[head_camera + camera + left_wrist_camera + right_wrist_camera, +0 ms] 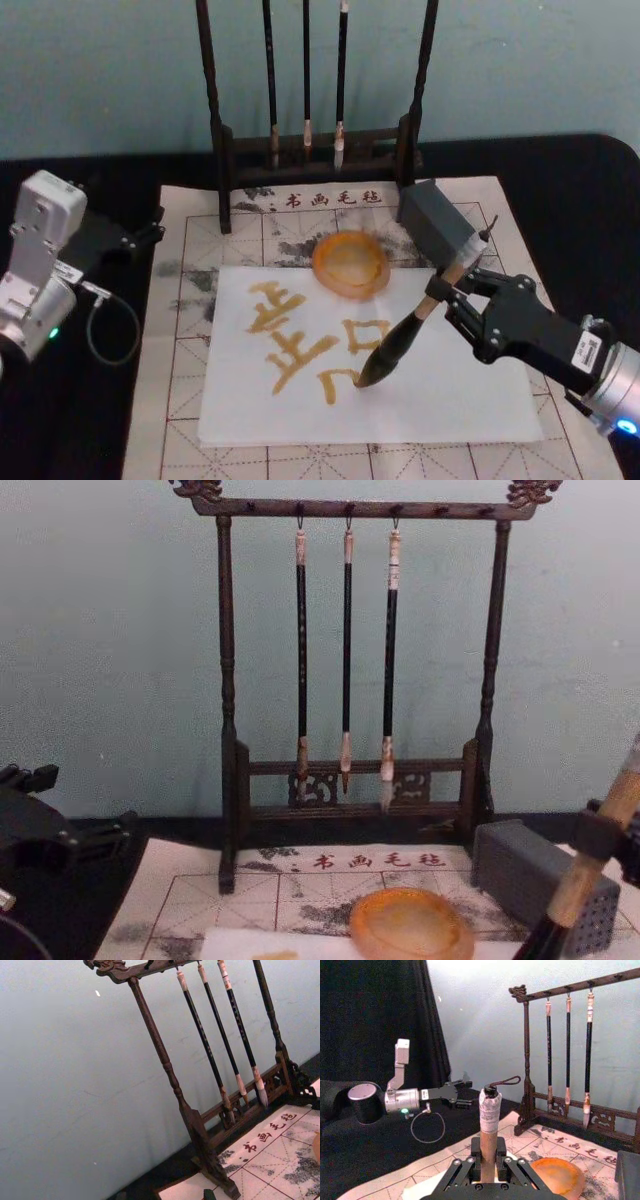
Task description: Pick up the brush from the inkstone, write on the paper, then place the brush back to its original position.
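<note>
The brush [392, 347] leans in my right gripper [441, 294], which is shut on its tan handle just above the black collar. Its dark tip touches the white paper [300, 405] at the lower end of golden-brown strokes written there. The round orange inkstone [350, 263] sits on the paper's far edge, with nothing resting on it. In the right wrist view the handle [488, 1110] stands upright between the fingers [476, 1149], and the inkstone [559, 1176] lies off to one side. My left gripper [150, 228] is parked at the table's left, open, off the mat.
A dark wooden rack [315, 140] with three thin hanging brushes stands at the back. A grey rectangular block [435, 225] lies right of the inkstone, close to the brush's upper end. The cream grid mat [180, 300] lies under the paper. A loose cable [110, 325] loops by the left arm.
</note>
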Available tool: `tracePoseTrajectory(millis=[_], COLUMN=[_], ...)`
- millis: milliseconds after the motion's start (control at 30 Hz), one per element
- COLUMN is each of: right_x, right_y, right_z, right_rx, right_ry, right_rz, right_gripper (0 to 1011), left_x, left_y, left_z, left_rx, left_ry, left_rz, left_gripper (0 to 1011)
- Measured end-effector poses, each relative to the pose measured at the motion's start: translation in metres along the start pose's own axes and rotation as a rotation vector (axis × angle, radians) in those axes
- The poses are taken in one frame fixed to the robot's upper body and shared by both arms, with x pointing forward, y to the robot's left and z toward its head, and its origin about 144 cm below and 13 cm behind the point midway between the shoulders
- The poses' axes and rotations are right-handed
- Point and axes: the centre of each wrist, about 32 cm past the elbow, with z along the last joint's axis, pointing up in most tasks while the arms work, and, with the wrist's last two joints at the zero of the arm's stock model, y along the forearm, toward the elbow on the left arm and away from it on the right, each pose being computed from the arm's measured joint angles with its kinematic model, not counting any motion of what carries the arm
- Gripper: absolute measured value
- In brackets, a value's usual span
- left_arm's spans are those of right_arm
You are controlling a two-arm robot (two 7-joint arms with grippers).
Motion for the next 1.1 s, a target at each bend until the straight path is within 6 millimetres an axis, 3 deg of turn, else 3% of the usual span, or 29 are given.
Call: tracePoseTrajectory(millis=[1100], right_x=[-0.0029], right_y=[-0.0091], right_z=[0.0087], right_rx=[0.025], right_ry=[-0.024], right_rz=[0.051], right_gripper=[195], left_x=[0.0], left_y=[0.0], left_z=[0.0], left_rx=[0.0], left_ry=[0.0], left_rz=[0.0], left_gripper=[1001])
